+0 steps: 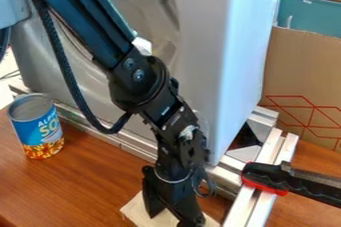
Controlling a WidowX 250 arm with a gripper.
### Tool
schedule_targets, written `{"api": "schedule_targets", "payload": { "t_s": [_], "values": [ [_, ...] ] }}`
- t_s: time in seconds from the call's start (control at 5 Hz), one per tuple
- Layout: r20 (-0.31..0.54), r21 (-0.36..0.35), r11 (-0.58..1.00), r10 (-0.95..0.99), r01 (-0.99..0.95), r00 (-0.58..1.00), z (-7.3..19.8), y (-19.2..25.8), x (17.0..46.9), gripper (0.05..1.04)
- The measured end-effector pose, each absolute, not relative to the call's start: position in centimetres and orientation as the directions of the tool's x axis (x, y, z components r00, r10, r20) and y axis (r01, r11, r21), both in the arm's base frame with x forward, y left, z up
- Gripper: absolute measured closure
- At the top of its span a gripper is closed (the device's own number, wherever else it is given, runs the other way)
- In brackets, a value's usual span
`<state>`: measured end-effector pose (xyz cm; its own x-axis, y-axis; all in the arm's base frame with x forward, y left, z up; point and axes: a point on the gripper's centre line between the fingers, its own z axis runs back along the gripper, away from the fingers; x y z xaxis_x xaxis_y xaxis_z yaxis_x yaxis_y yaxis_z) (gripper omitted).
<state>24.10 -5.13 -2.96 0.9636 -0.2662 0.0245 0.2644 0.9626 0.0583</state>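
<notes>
The flat board of pale, light-coloured wood (135,211) lies on the brown wooden desk (86,186), at the lower edge of the view, a little left of the middle. Its surface looks plain and smooth, of a cream-beige tone, much lighter than the desk. One corner of it points to the left; a good part is hidden under the black two-finger pincer (172,220). The pincer hangs down over this board with its two fingers standing apart, and pale wood shows between them. Whether it touches the board, I cannot tell.

On the right of the board there is a silver metal rail (243,210), and on it rests a clamp with black-and-red handle (266,177). To the left, well apart, stands upright a blue can with silver top and orange-yellow lower part (40,129). Behind the arm rises a big grey-white panel (220,47), and at right of it a brown cardboard sheet with red lines (299,71).
</notes>
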Motion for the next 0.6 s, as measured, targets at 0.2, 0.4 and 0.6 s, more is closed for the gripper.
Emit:
{"api": "schedule_targets", "payload": {
  "t_s": [0.2,0.4,0.6],
  "values": [
    [0.048,0.103,0.967,-0.237,0.231,0.97,-3.0,-3.1,25.0,0.083],
    [0.059,0.122,0.977,-0.183,0.174,0.981,-3.0,-0.6,25.4,0.083],
    [0.043,0.166,0.978,-0.136,0.127,0.99,-2.8,2.6,25.1,0.083]
  ]
}}
